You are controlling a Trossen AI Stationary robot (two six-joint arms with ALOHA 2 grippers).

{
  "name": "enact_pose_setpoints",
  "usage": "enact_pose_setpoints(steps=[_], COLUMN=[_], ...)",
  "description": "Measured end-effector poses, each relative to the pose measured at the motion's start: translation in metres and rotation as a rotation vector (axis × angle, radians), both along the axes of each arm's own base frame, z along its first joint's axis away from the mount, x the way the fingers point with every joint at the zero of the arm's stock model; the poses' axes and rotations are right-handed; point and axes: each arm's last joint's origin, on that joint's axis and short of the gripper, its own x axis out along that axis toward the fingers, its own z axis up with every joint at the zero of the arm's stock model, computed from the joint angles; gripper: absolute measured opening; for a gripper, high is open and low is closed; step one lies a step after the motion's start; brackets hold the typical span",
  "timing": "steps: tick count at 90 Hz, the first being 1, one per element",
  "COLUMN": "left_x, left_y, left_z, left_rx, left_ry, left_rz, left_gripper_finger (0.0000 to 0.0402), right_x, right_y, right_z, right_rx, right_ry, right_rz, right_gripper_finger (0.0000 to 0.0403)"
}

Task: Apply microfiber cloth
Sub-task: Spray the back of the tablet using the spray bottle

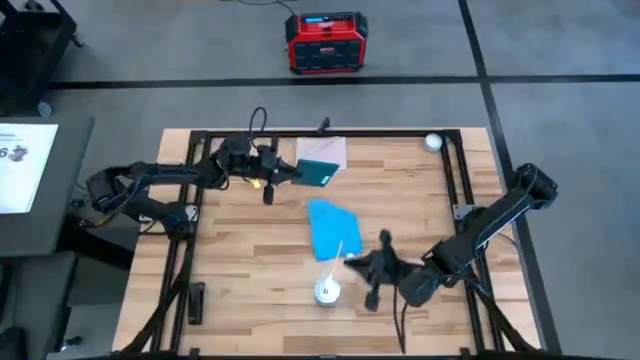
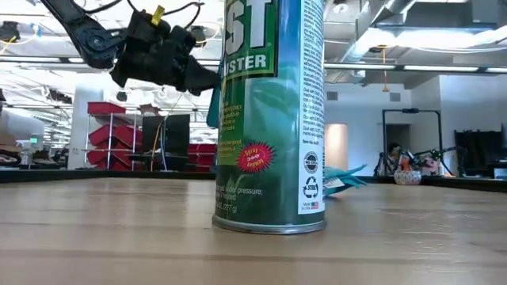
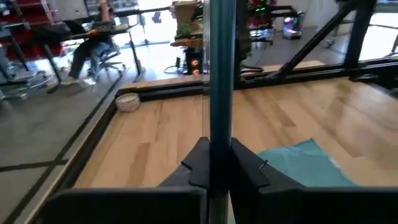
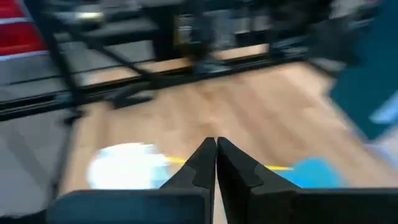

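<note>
The left pincer (image 3: 219, 167) grips what looks like an edge-on tablet (image 3: 221, 68).

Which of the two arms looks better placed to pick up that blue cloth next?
Probably the right. The right gripper, fingers closed and empty, sits just beside the blue cloth on the table. The left gripper is farther back and already holds a dark tablet.

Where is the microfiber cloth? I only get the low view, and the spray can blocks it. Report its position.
Observer: The microfiber cloth lies flat mid-table, beyond the spray can from your camera.
Operator: Give me the right gripper.
Observer: The right gripper is shut and empty, low beside the can, near the cloth's edge.
Operator: Now the left.
Observer: The left gripper is shut on the tablet, which is partly over the beige sheet at the table's far side.
</note>
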Motion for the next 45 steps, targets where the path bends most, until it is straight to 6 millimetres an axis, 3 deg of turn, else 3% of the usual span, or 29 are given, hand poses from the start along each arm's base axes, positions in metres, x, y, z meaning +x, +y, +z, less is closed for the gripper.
enact_pose_setpoints(steps=[23, 45], left_x=[0.008, 0.008], left_y=[-0.019, -0.018], left_z=[-0.003, -0.003], left_rx=[0.019, 0.023], left_ry=[0.036, 0.042], left_rz=[-0.024, 0.005], left_gripper_finger=[0.0005, 0.0005], right_x=[0.001, 0.0], right_y=[0.007, 0.013], right_z=[-0.004, -0.008], right_rx=[0.168, 0.239], right_ry=[0.023, 0.044], right_rz=[0.094, 0.142], right_gripper_finger=[0.0, 0.0])
